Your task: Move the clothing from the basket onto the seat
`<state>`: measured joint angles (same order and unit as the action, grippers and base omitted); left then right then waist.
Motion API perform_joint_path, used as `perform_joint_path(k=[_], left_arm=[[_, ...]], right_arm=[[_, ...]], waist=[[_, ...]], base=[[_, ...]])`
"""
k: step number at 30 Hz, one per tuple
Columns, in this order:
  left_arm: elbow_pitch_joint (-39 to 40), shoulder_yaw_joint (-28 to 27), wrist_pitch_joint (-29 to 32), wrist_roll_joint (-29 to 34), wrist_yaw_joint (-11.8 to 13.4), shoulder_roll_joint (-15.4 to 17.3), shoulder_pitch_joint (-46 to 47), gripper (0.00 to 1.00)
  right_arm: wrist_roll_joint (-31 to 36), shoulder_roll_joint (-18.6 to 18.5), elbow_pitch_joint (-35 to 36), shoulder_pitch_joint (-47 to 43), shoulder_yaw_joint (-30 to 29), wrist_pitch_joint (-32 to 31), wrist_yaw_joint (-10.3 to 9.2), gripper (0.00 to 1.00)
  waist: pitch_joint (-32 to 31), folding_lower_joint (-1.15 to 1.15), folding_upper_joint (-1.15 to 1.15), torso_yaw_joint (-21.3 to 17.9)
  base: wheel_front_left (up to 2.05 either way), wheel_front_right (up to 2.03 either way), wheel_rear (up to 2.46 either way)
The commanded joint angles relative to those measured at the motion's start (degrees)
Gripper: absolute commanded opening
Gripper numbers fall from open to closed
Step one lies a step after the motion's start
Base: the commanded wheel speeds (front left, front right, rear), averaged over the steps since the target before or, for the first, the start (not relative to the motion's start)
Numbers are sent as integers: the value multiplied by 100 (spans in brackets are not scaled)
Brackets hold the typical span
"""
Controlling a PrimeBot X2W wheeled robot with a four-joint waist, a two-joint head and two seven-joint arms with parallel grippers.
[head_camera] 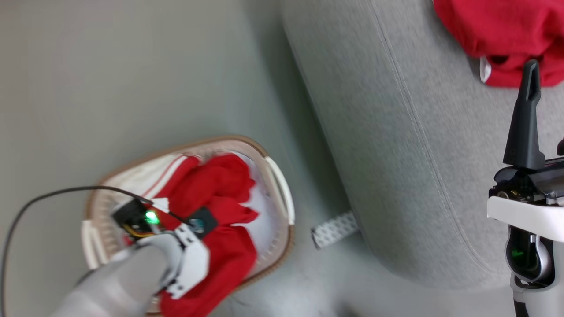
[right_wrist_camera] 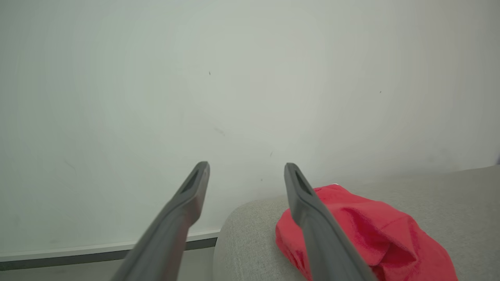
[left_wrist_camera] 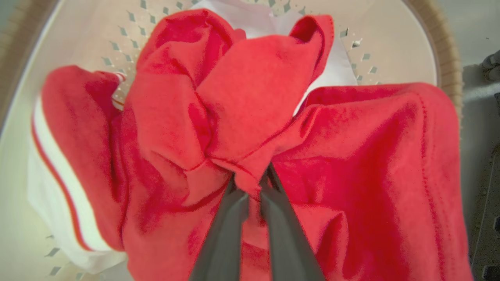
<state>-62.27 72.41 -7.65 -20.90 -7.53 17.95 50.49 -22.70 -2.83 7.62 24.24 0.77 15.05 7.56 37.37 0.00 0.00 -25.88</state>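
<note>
**Left gripper (left_wrist_camera: 252,183) pinches red clothing (left_wrist_camera: 351,156) in the basket (left_wrist_camera: 390,47); right gripper (right_wrist_camera: 246,169) spread and empty by the seat (right_wrist_camera: 449,195)**

In the left wrist view, the left gripper's two fingers (left_wrist_camera: 226,226) rise from 6 o'clock and meet at the centre. They are clamped on a fold of the clothing, and red cloth bulges up between and above the tips. The clothing is heaped around them. A white-striped trim (left_wrist_camera: 58,175) lies at 9 o'clock, and a broad red panel spreads towards 3 and 5 o'clock. The basket's perforated wall shows at 11 and 1 o'clock, and its brown rim curves down the 2 o'clock side.

In the head view the basket sits on the floor (head_camera: 110,66) at 7 o'clock. The left forearm reaches into it, and a black cable (head_camera: 44,196) arcs off towards 9 o'clock. A dotted strip (head_camera: 335,229) lies on the floor between basket and seat.

The right gripper's fingers stand well apart and hold nothing. Past them are a pale wall (right_wrist_camera: 250,78) and the seat's rounded edge. A second red garment (right_wrist_camera: 351,234) lies on the seat at 5 o'clock in the right wrist view. In the head view it is at 1 o'clock, with the seat running from 12 to 4 o'clock.
</note>
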Motion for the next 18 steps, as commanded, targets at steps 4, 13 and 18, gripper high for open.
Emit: perform_joint_path(k=[4, 13, 18], left_arm=[[198, 44, -201, -362, 11, -282, -155, 0], [965, 75, -512, -1217, 11, -735, -354, 0], [1487, 20, -637, -1501, 10, -678, -428, 0]], right_arm=[[200, -12, -234, -113, -120, 18, -15, 100], [546, -13, -804, -431, -382, 18, -15, 100], [540, -15, -1067, -631, -416, 18, -15, 100]], waist=[[-915, 0, 0, 720], [-2097, 0, 0, 1594], [-2605, 0, 0, 1952]], base=[[0, 0, 0], [0, 0, 0], [0, 0, 0]])
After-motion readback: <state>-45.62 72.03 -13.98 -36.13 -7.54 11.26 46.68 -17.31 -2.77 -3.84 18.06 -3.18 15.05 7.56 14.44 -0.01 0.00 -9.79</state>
